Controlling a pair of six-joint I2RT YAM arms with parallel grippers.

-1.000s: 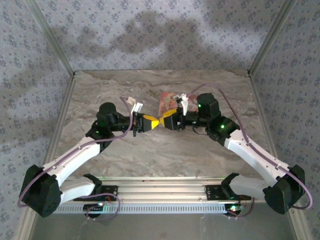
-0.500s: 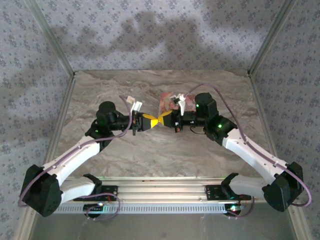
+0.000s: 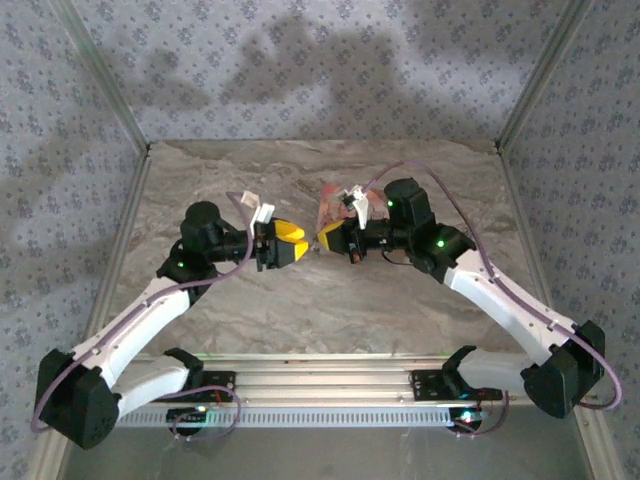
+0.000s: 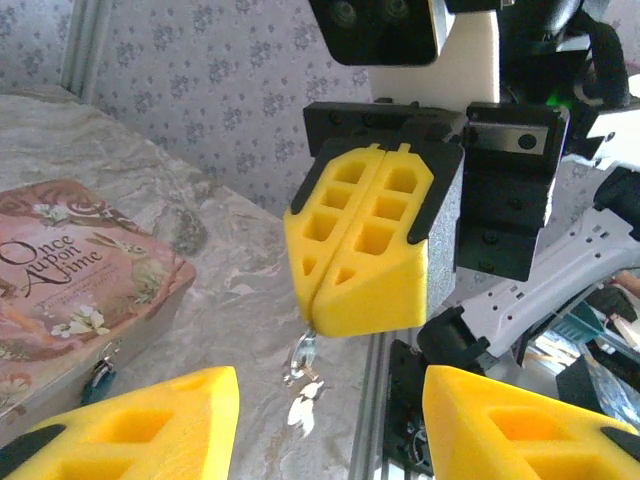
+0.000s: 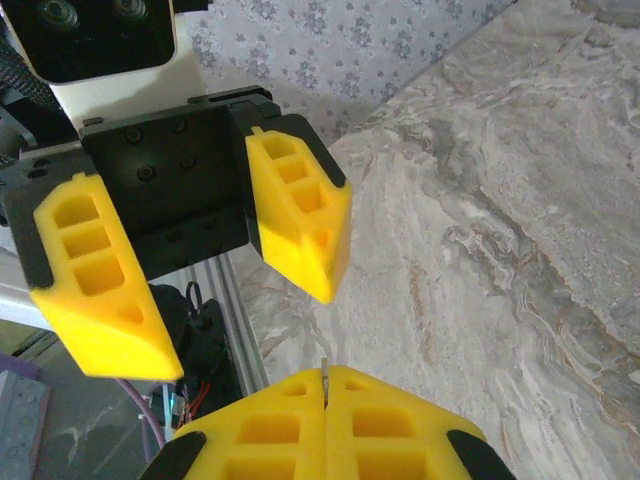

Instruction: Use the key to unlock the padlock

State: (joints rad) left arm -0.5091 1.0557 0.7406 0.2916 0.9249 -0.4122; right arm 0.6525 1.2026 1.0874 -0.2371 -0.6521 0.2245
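Step in hand: key carried, not yet at the lock.

- Right gripper [image 3: 328, 237]: jaws fully closed, pads pressed flat together. In the left wrist view a small metal key [image 4: 303, 358] hangs from the pad tips on what looks like a ring. In the right wrist view only a thin metal sliver shows at the seam between the pads. The hold is by the very tip, so it is judged shallow.
- Left gripper [image 3: 292, 243]: jaws about half open, nothing between them. It faces the right gripper, close but not touching it or the key.
- Padlock [image 4: 99, 374]: a tiny teal-blue body hanging at the front edge of the pink box [image 4: 70, 270], which lies flat on the bench [image 4: 250, 300]. It is too small to tell which way the keyhole faces. In the overhead view the box lies just behind the right gripper.

Judgement: the key rests with the right gripper alone, and the lock is untouched.

Next move calls for:
1. Bringing the key tip round to the padlock at the box front.
2. Lining the key up with the keyhole, which will need a fine approach because the lock is so small.
3. Probably having the free left gripper steady the padlock or box, since a dangling lock would swing away under push.

Risk: the key hangs loose below the pads and may pivot on contact.
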